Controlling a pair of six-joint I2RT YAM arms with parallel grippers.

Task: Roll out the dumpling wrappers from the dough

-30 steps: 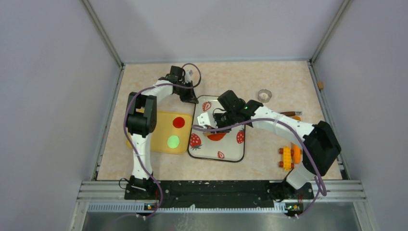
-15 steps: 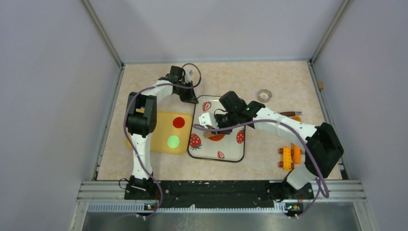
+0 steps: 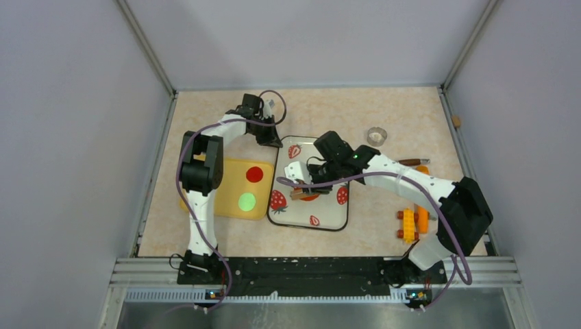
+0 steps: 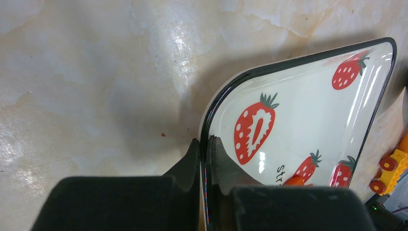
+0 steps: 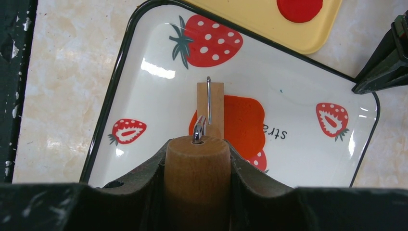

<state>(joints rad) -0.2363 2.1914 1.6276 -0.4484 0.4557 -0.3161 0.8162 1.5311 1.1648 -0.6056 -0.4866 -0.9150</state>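
Directly over the dough [image 5: 246, 126], wooden roller [image 5: 197, 179] in the right gripper [image 5: 197, 160]

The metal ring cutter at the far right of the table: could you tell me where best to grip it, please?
Probably from straight above, across its thin wall, one finger inside and one outside: the metal ring cutter seems to sit open side up, clear of other things.

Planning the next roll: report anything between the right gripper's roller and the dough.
Nothing visible: the wooden roller in the right gripper lies on the flattened orange-red dough inside the white strawberry-printed tray.
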